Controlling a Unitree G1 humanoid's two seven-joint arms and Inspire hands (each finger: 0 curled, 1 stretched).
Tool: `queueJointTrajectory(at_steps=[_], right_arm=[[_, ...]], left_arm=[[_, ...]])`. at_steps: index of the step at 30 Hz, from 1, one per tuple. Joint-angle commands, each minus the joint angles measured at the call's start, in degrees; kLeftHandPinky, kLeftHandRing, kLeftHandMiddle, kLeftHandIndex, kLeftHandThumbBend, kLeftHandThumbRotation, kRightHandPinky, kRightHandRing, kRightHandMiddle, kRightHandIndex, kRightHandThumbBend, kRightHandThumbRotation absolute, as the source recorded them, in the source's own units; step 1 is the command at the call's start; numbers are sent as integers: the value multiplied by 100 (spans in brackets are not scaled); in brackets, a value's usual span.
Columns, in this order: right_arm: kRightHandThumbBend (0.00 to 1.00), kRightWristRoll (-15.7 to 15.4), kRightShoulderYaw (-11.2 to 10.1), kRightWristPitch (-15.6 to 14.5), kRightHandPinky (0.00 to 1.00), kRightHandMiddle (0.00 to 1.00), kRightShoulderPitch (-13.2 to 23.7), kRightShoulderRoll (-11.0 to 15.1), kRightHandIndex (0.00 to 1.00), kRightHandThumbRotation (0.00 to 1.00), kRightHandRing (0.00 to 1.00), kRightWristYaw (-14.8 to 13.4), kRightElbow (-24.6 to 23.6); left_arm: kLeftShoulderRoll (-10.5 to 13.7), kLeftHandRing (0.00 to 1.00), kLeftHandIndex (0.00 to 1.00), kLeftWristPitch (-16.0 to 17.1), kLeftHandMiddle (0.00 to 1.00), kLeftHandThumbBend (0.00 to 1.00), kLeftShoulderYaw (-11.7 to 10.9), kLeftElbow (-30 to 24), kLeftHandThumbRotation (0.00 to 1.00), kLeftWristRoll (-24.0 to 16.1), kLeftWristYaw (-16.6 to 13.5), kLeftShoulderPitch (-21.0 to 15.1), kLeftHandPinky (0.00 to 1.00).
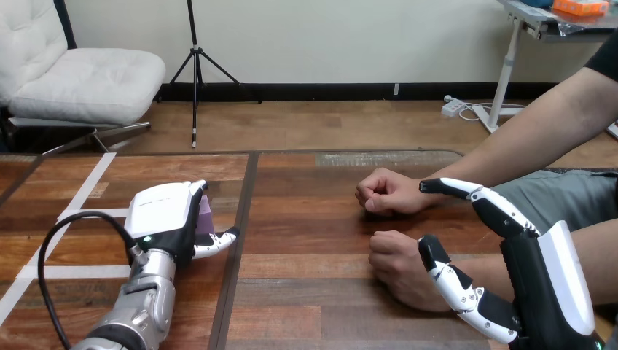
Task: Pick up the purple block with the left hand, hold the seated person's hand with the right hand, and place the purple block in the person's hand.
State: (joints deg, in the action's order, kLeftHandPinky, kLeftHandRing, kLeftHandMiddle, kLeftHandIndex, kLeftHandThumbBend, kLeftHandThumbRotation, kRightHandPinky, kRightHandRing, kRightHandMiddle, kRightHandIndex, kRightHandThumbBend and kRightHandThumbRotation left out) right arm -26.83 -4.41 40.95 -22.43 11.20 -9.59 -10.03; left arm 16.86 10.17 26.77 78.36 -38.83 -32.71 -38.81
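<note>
The right hand (530, 286) is seen at the lower right of the head view, with its fingers (466, 191) straight and spread apart from the thumb (446, 271); nothing is gripped. The person's nearer hand (397, 266) is closed into a fist and rested on the wooden table (313, 219), just beside the thumb; whether the two touch cannot be told. The person's farther hand (390, 193), also closed, is rested on the table near the tips of the upper fingers, apart from them.

The left hand (164, 219) is positioned well apart, on the left half of the table beside white tape lines (80, 197). Its fingers are still mostly spread, closing round the purple block (206, 215), which is not yet gripped. Whether the block is clear of the table cannot be told.
</note>
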Motion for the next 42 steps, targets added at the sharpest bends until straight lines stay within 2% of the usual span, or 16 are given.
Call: queueJointTrajectory(at_steps=[1,6,12,20,25,42], right_arm=[[36,42,-38,78,80,76,133,35,73,51,78,-31,-301],[36,63,-53,101,80,76,115,60,73,49,78,-25,-298],[35,59,-66,101,80,76,90,79,73,48,78,-23,-314],[36,62,-82,113,80,76,81,101,73,48,77,-29,-313],[36,67,-89,115,79,76,70,105,73,48,77,-30,-313],[37,76,-92,86,79,76,42,120,73,49,78,1,-362]], left_arm=[[3,68,79,228,72,57,-163,-87,16,137,-248,-88,63],[3,58,73,264,64,51,-197,-75,6,150,-278,-76,53],[5,55,68,329,61,49,-193,-67,2,129,-398,-66,49],[-8,54,64,489,59,51,-313,-71,0,185,-504,-52,50],[-5,53,63,582,57,52,-315,-73,0,174,-659,-38,49],[-14,52,63,696,56,49,-316,-62,0,167,-797,-8,49]])
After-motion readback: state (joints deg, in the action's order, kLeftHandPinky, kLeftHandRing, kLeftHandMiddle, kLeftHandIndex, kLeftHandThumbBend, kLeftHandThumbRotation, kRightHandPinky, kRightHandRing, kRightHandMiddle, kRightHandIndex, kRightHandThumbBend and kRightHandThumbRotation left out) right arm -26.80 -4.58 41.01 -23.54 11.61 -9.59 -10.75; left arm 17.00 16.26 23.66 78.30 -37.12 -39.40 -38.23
